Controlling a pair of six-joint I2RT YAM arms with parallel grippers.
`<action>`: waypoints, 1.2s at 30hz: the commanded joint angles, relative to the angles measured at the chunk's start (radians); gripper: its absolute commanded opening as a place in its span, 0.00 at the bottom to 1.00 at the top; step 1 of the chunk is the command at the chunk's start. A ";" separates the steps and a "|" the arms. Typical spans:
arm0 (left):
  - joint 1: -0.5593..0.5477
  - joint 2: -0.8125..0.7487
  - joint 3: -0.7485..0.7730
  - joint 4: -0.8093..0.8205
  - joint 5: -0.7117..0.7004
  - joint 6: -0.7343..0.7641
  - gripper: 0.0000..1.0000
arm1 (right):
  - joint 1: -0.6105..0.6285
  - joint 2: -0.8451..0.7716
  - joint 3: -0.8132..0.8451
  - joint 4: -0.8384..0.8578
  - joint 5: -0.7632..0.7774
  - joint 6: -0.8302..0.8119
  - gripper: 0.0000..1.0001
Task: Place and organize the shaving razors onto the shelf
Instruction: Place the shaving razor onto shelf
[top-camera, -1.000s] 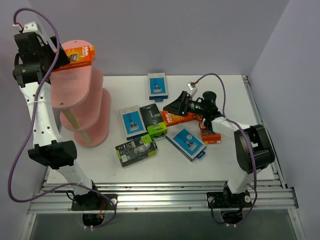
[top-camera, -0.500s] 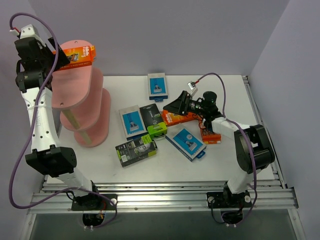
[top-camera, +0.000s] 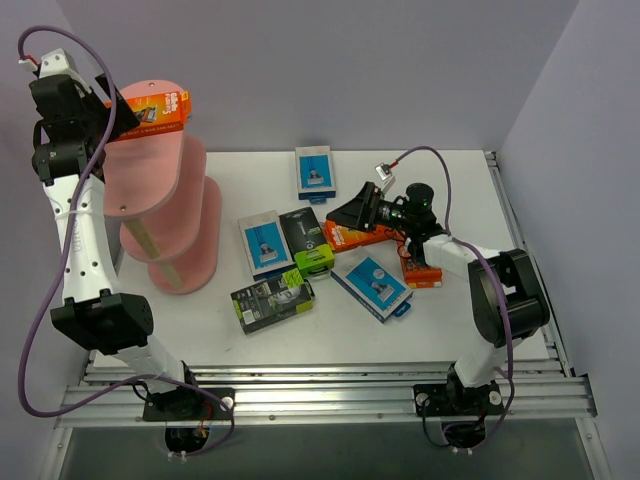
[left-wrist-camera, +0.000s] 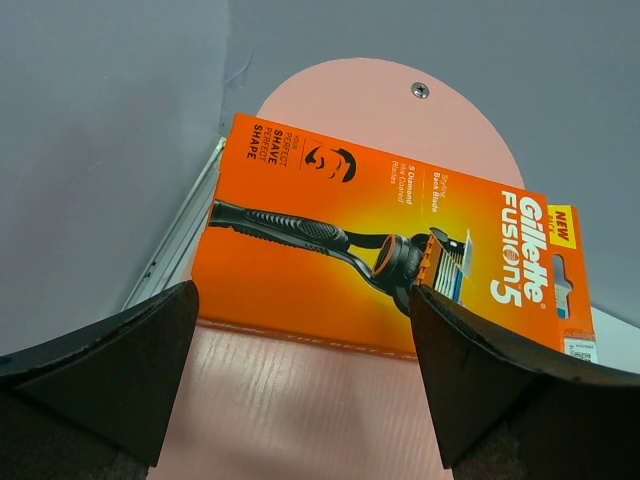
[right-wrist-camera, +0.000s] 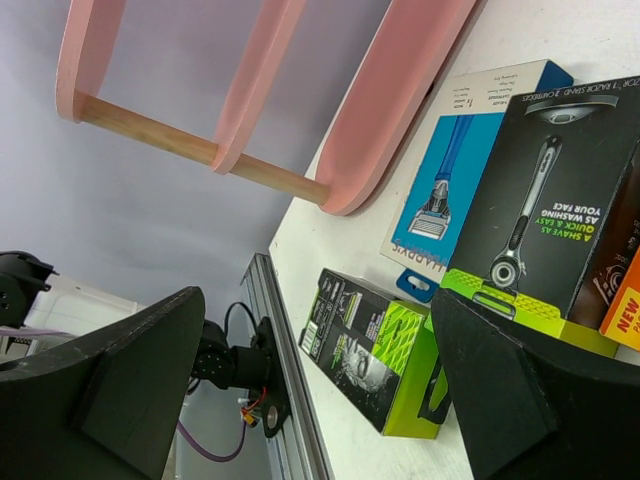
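Orange pack (left-wrist-camera: 380, 250) flat on shelf (top-camera: 160, 190) top board, long axis crosswise, one end overhanging. Left tool (left-wrist-camera: 300, 300) and right tool (right-wrist-camera: 315, 305) spread, empty. Lower boards partly hidden.

Top cam overhead, all 3 share shelf (top-camera: 160, 185)

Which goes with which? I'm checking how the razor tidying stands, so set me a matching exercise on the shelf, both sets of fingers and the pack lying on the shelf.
Things:
1. shelf
2. left fingers
3. right fingers
4. pack on the shelf

Colour or state:
A. orange
B. pink
C. open, up beside the shelf
D. open, low over the table

Pairs: 1-B, 2-C, 3-D, 4-A
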 joint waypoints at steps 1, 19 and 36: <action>0.007 0.013 -0.001 0.011 0.000 -0.022 0.96 | -0.006 -0.005 0.001 0.068 -0.031 -0.002 0.91; 0.007 0.069 0.074 0.039 0.020 -0.018 0.95 | -0.006 0.016 0.016 0.068 -0.036 -0.002 0.91; 0.019 -0.036 0.116 -0.024 -0.020 -0.007 0.95 | -0.006 -0.008 0.000 0.084 -0.043 0.021 0.91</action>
